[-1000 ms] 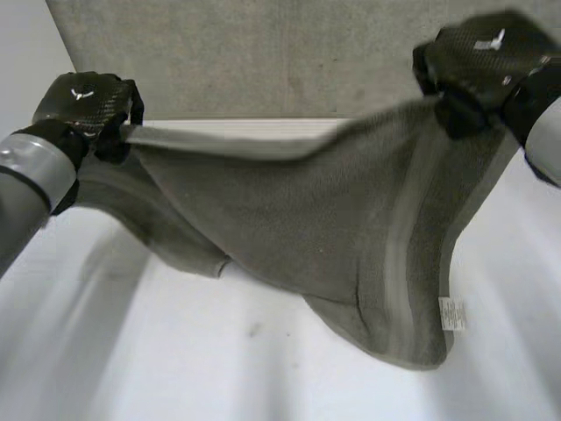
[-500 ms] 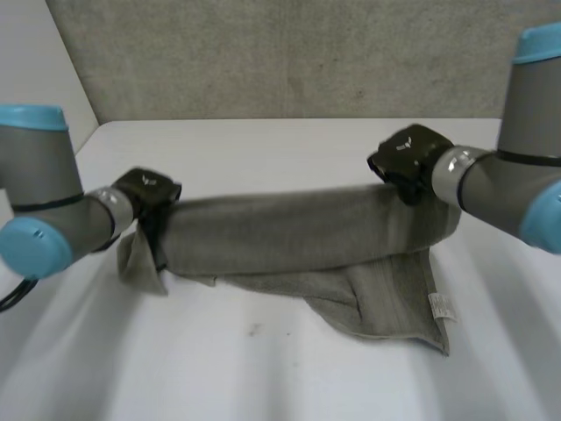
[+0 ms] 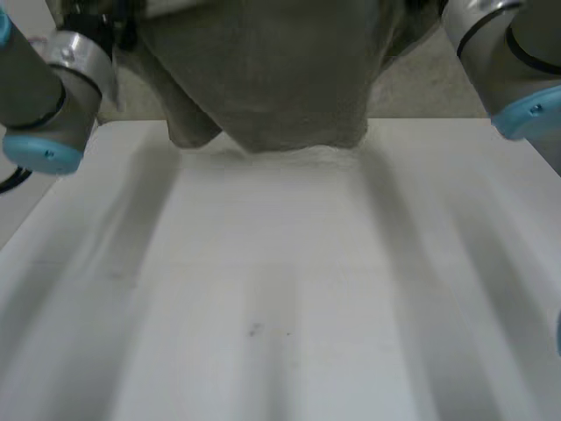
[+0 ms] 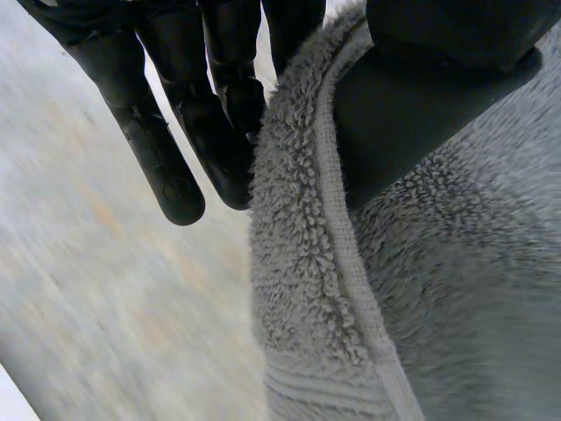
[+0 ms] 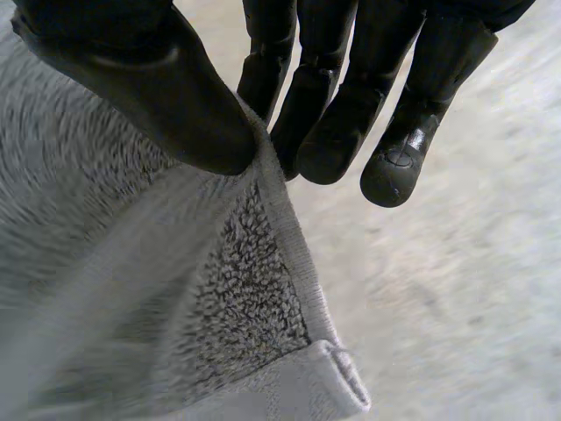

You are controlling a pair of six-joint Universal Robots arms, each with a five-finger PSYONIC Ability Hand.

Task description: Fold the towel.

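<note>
The grey towel (image 3: 263,79) hangs in the air between my two arms over the far part of the white table (image 3: 280,289). Its lower edge ends just above the table's far edge. My left arm (image 3: 44,96) and right arm (image 3: 508,61) are raised on either side of it. In the left wrist view my left hand (image 4: 210,105) pinches the towel's (image 4: 421,289) hemmed edge between thumb and straight fingers. In the right wrist view my right hand (image 5: 342,105) pinches the towel (image 5: 114,289) the same way, close to a corner.
A grey wall (image 3: 438,88) stands behind the table's far edge. The tabletop carries a few small dark specks (image 3: 254,330) near its middle.
Half a second ago the towel lay draped low on the table between my hands. Both arms have since risen and carried it up, so it now hangs off the table.
</note>
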